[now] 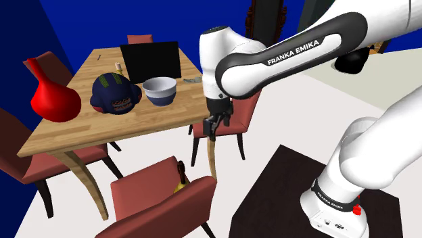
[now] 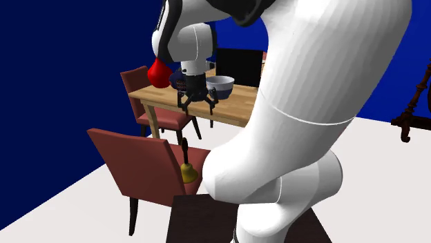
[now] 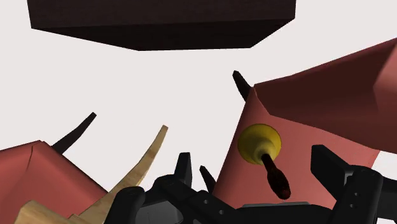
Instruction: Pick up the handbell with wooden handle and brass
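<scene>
Where walls (image 1: 74, 24) rise, chair (image 1: 155, 203) holds handbell (image 3: 259, 141).

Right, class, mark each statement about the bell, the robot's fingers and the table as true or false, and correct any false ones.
1. The yellow handbell with a dark handle stands upright on a red chair. True.
2. The black fingers are shut on the handbell. False: they stand open, not touching it.
3. A red vase stands on the wooden table. True.
4. The white bowl lies on the floor. False: it stands on the table.
</scene>
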